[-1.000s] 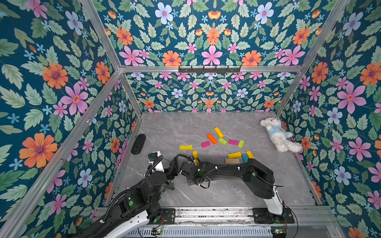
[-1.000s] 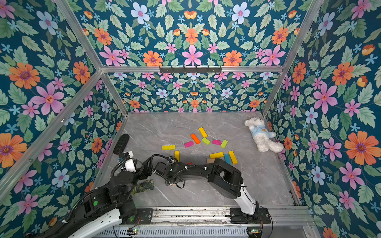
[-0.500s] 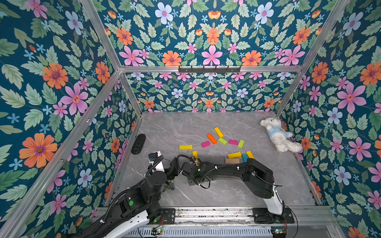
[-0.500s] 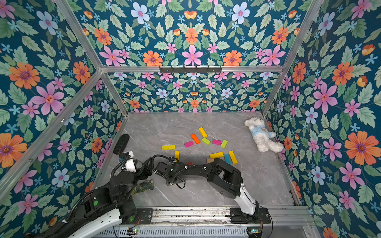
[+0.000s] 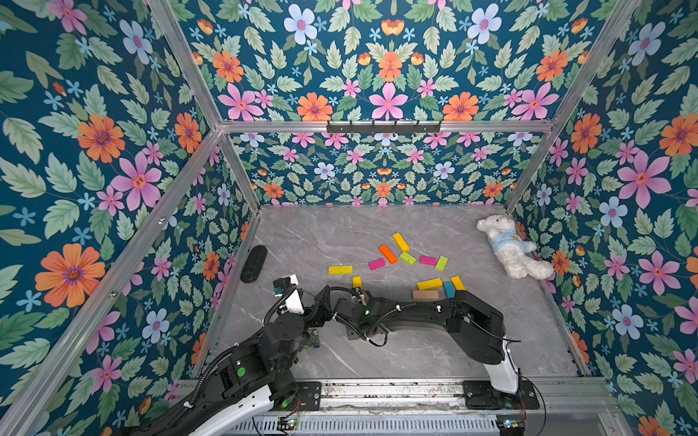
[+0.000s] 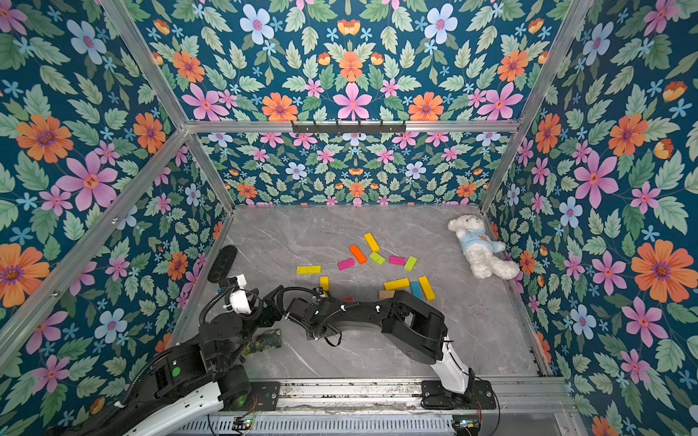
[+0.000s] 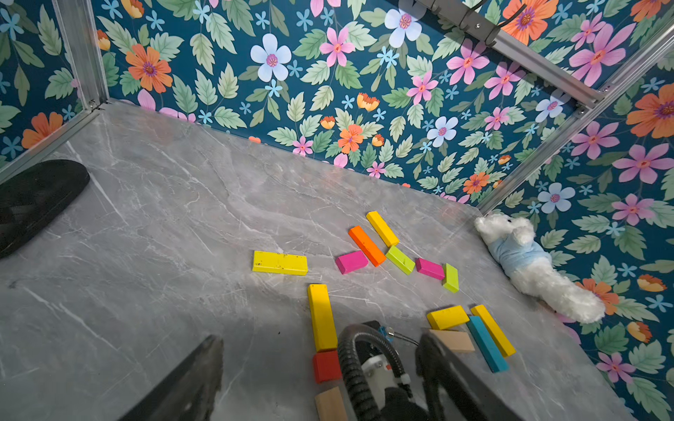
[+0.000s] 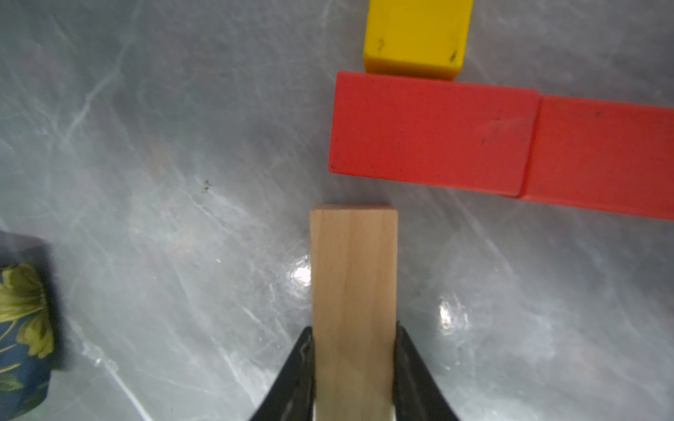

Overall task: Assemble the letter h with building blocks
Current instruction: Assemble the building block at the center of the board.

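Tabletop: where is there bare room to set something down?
Bare: the table at far left, between black oval pad, back wall and lone yellow block; also the front strip by the rail. Crowded: the scattered blocks toward the plush bear.

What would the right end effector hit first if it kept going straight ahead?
The plain wood block clamped in the right end effector leads, and it would likely meet the red block lying crosswise just ahead; its height is unclear.
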